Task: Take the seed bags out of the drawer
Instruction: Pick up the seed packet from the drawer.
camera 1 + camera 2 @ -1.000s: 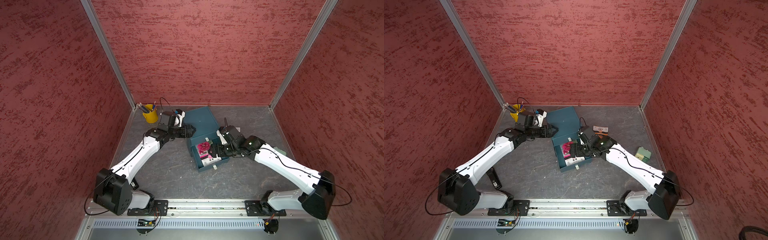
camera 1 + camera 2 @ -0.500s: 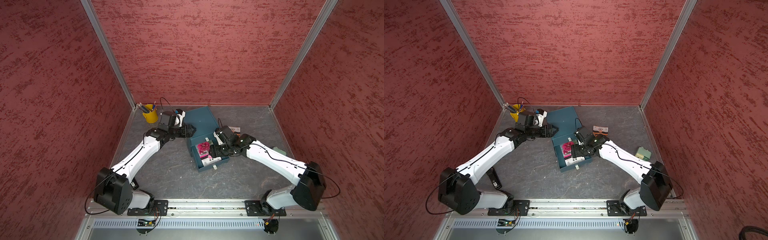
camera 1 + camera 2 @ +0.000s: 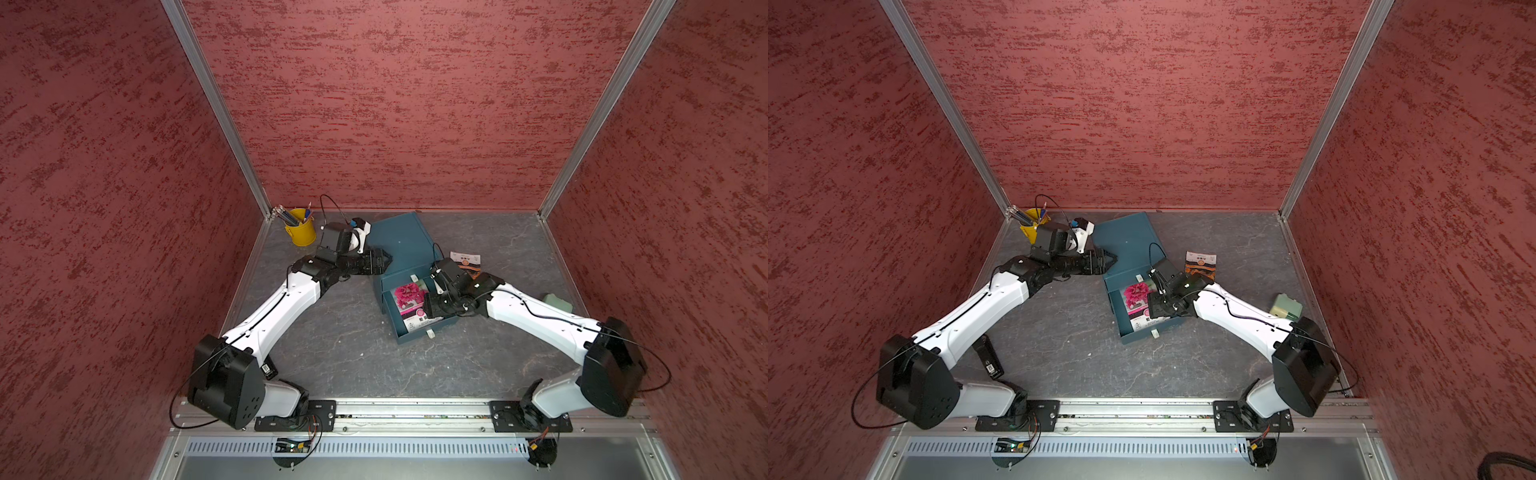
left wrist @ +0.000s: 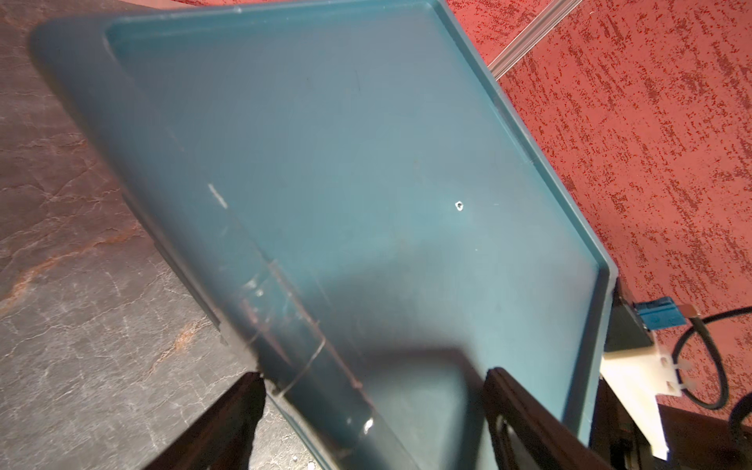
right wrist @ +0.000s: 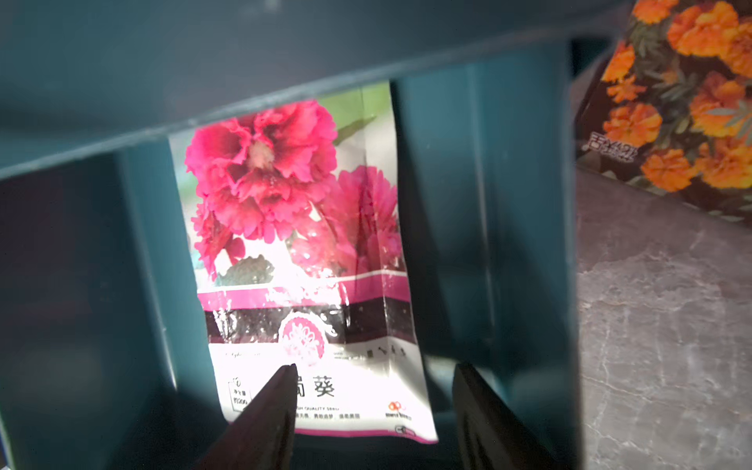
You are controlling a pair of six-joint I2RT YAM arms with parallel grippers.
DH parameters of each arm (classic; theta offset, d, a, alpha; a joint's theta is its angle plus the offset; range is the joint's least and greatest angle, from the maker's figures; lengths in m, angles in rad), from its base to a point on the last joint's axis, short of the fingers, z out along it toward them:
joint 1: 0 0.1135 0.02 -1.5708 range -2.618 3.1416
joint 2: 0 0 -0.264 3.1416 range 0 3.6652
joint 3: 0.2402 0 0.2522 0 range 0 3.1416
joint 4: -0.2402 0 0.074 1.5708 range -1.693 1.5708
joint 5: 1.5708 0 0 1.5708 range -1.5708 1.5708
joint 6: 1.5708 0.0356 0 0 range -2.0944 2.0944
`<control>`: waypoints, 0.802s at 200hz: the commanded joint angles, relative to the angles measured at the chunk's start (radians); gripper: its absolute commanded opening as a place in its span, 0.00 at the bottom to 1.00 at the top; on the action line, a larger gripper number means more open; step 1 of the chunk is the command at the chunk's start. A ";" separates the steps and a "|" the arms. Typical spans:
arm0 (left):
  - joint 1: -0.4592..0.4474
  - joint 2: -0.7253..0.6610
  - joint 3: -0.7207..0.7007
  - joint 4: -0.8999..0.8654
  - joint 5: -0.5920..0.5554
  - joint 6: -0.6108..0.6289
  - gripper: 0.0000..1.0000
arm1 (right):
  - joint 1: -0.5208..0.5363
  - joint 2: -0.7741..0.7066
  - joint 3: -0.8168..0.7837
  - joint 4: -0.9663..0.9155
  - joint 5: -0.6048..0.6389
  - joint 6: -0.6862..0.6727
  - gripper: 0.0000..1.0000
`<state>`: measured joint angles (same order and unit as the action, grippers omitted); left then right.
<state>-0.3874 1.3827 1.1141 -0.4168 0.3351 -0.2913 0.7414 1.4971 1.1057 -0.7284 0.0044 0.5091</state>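
Observation:
A pink-flowered seed bag (image 3: 409, 297) (image 3: 1136, 296) (image 5: 301, 228) lies flat in the pulled-out teal drawer (image 3: 415, 336) (image 3: 1142, 336) (image 5: 508, 203). My right gripper (image 3: 419, 312) (image 3: 1148, 311) (image 5: 375, 365) reaches into the drawer, open. One finger is over the bag's white bottom, the other just past its side edge. An orange-flowered seed bag (image 3: 467, 262) (image 3: 1201, 264) (image 5: 683, 101) lies on the table beside the cabinet (image 3: 399, 241) (image 3: 1125, 241) (image 4: 346, 162). My left gripper (image 3: 386, 259) (image 3: 1112, 259) (image 4: 376, 372) is open and straddles the cabinet's left top edge.
A yellow pencil bucket (image 3: 300, 230) (image 3: 1030, 226) stands in the back left corner. A pale green box (image 3: 557, 301) (image 3: 1285, 306) sits by the right wall. The drawer's white pull tab (image 3: 430, 332) (image 3: 1154, 332) sticks out towards the table's front. Red walls close in three sides.
My right gripper's jaws have narrowed over the pink bag, and the right arm's elbow has swung inward to the left. The left arm has not moved.

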 commanded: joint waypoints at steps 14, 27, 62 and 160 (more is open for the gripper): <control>0.001 0.030 -0.020 -0.070 -0.022 0.022 0.87 | -0.008 0.042 0.014 0.026 0.064 0.023 0.65; 0.000 0.031 -0.020 -0.069 -0.022 0.022 0.87 | -0.008 0.043 0.020 0.020 0.099 0.028 0.66; -0.001 0.033 -0.023 -0.066 -0.020 0.020 0.87 | -0.008 0.073 0.036 0.004 0.151 0.033 0.72; 0.003 0.035 -0.027 -0.063 -0.022 0.021 0.87 | -0.009 0.169 0.066 0.128 -0.179 -0.002 0.65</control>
<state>-0.3820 1.3880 1.1137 -0.4000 0.3290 -0.2920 0.7361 1.6142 1.1625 -0.7109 -0.0051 0.5079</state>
